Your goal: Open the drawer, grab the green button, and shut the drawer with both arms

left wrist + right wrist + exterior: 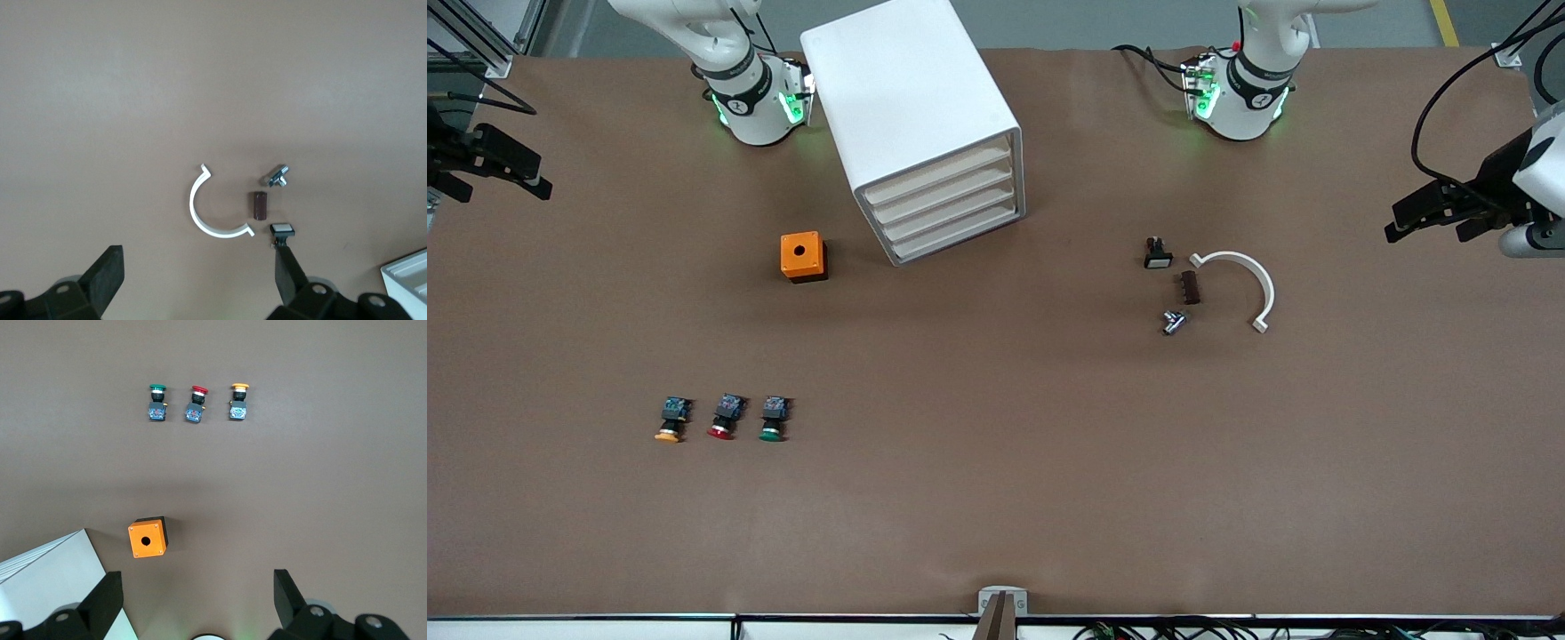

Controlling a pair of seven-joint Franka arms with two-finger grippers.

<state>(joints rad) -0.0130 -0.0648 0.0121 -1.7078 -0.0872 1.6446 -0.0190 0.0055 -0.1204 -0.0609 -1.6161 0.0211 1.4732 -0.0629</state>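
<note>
Right gripper [494,169] hangs high over the tabletop's edge at the right arm's end, jaws spread wide, nothing between them; its wrist view looks straight down past both black fingers [103,600]. That arm is waiting, pulled well out to the side.

Near the front edge, toward the right arm's end, three push buttons lie in a tight row, caps toward the front camera: the orange-capped button [671,420], the red-capped button [726,416], then the green-capped button [773,419]. So the green one is out on the bare tabletop, apart from the drawers.

Farther from the camera sits an orange box [803,257] with a round hole in its top, just beside the white drawer cabinet [914,124]. All four drawers look pushed in flush.

Toward the left arm's end, a small cluster: a black switch with a white face [1158,254], a dark brown block [1190,288], a little metal fitting [1173,323], and a white half-ring clamp [1240,284] curving beside them.

Left gripper [1436,213] hovers over the edge at its own end, jaws wide apart and empty, but moving.

The tabletop [996,498] is plain brown; both bases glow green along the back edge.
</note>
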